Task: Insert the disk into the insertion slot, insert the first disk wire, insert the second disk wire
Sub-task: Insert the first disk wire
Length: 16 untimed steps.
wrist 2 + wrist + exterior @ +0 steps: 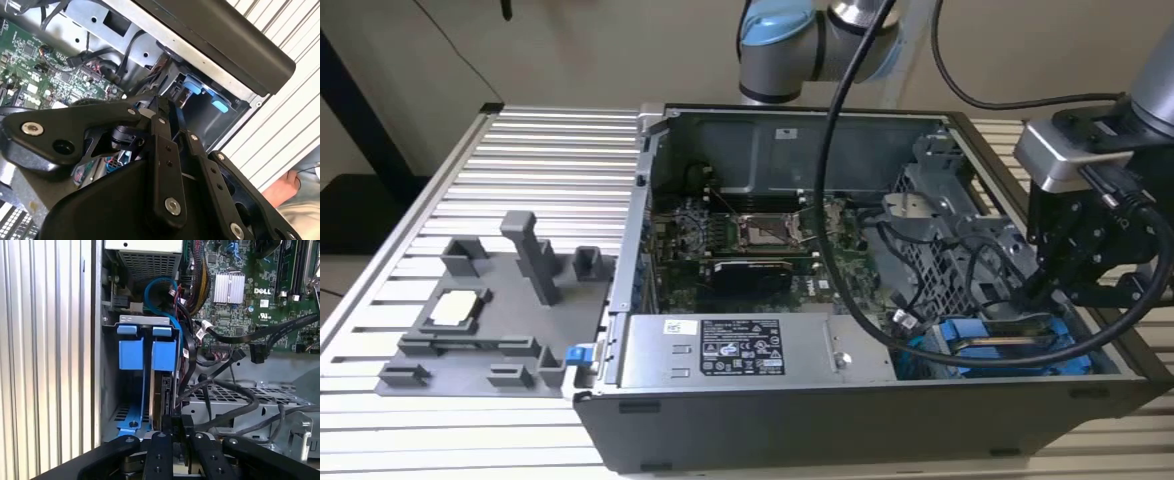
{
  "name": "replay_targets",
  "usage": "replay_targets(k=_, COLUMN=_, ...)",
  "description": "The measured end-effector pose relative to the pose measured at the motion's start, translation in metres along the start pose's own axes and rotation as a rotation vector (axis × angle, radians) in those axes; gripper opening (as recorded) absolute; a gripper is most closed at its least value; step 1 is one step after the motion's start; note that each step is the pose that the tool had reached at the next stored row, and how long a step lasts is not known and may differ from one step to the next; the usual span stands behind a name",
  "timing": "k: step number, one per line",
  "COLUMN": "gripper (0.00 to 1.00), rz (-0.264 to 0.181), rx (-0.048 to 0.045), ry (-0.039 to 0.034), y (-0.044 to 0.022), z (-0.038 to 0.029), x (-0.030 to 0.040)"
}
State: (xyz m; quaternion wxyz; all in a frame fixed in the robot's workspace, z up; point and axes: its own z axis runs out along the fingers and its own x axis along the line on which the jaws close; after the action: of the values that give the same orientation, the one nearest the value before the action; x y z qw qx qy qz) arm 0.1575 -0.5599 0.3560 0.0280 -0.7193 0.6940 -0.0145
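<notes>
The disk [162,390] stands on edge inside the insertion slot [145,320], a grey metal bay with blue plastic fittings [132,352]. In the exterior view the disk's blue carrier [1001,345] lies in the open computer case's near corner, on the exterior view's right. My black gripper [176,424] is right at the disk's outer edge, among black wires [220,412], with its fingers closed together. I cannot tell whether a wire plug sits between them. The gripper [1047,300] reaches down into that corner from above. Its tips [162,102] point at the blue tabs [192,85].
The open case [854,420] sits on a slatted metal table [520,150]. A silver power-supply box [734,350] is beside the bay, and the motherboard [747,240] lies behind. A perforated cage [240,392] borders the bay. A grey fixture [480,310] stands on the exterior view's left. A person's hand [282,192] is outside the case.
</notes>
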Motion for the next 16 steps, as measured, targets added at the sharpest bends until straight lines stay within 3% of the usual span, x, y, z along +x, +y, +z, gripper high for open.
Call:
replay_targets(k=4, gripper=0.19, rz=0.005, rx=-0.0022, ry=0.0001, y=-0.0003, z=0.0022, x=0.0034)
replay_targets(k=16, gripper=0.19, rz=0.005, rx=-0.0023, ry=0.0002, y=0.0000, z=0.0097, x=0.0045)
